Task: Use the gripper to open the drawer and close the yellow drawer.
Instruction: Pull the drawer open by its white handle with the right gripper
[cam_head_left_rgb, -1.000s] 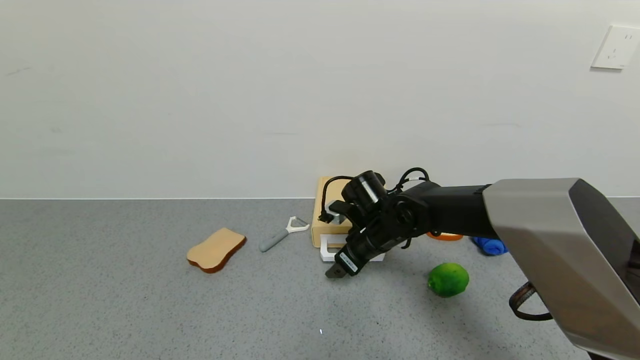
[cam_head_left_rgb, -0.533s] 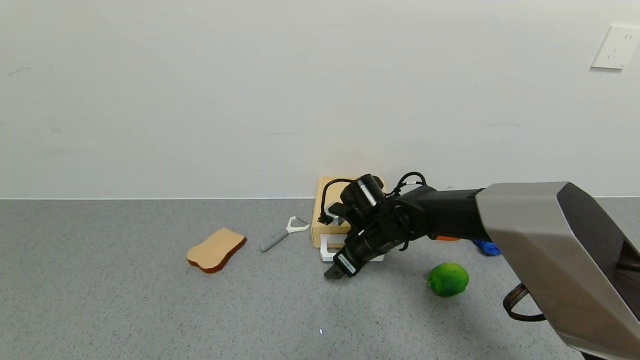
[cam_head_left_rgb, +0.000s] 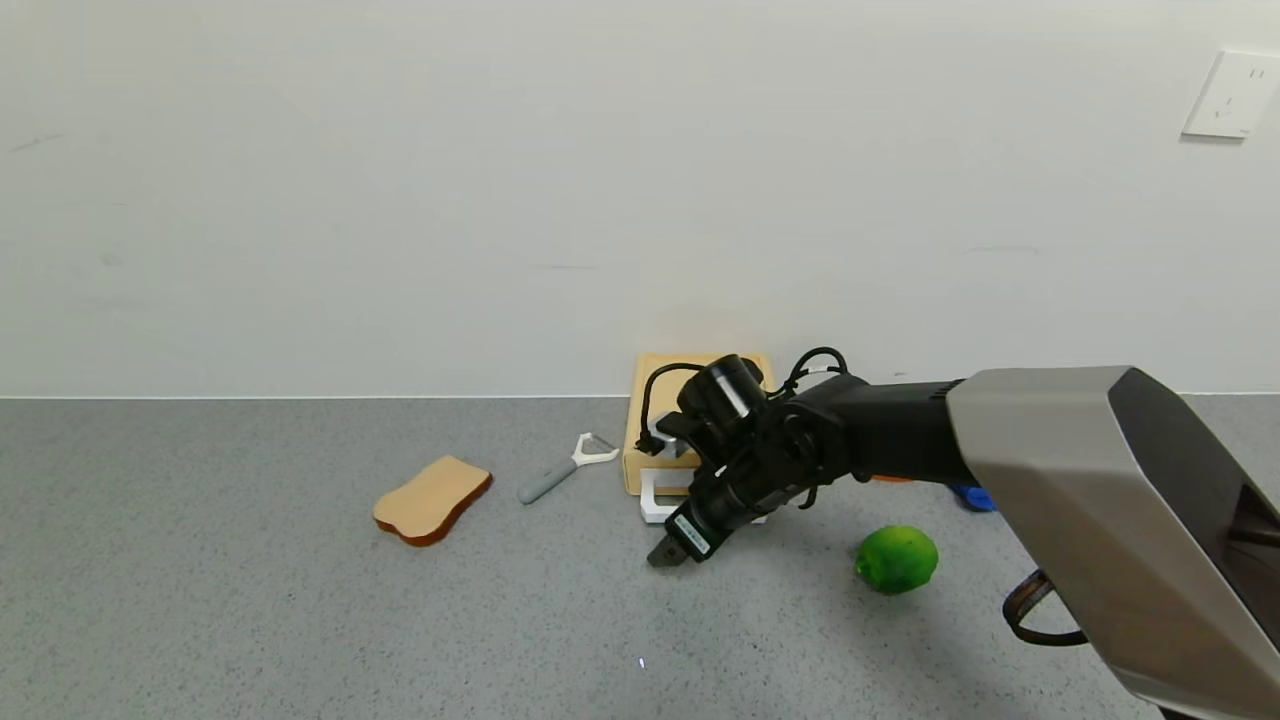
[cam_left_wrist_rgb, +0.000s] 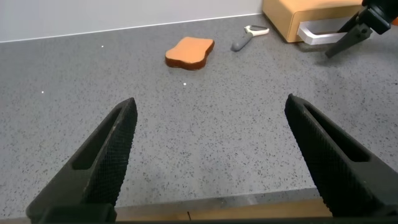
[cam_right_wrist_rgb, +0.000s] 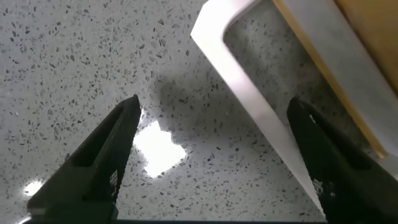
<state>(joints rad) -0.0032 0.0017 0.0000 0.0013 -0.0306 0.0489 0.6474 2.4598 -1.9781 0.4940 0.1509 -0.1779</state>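
The left hand (cam_left_wrist_rgb: 211, 155) is held up above the near edge of the grey worktop (cam_head_left_rgb: 250, 600), jaws spread wide with nothing between them, well apart from everything else.

Farther in, a lime (cam_head_left_rgb: 896, 559) lies on the robot's right. The right hand (cam_head_left_rgb: 665, 553) reaches in from the right on its silver-grey arm, tips pointed down at the worktop just in front of the drawer's white handle (cam_head_left_rgb: 655, 497). In its wrist view the jaws are parted, bare worktop between them, and the handle (cam_right_wrist_rgb: 249, 99) runs close by one finger (cam_right_wrist_rgb: 329, 168) without being gripped.

To the left lie a bread slice (cam_head_left_rgb: 432, 498) and, nearer the drawer, a peeler (cam_head_left_rgb: 566, 468).

The drawer (cam_head_left_rgb: 650, 450) sits at the back by the wall, its handle facing the robot. It looks pushed in, the front flush with the case, though the arm hides much of it. Behind the arm, something orange (cam_head_left_rgb: 885, 479) and something blue (cam_head_left_rgb: 968, 494) show only as slivers.
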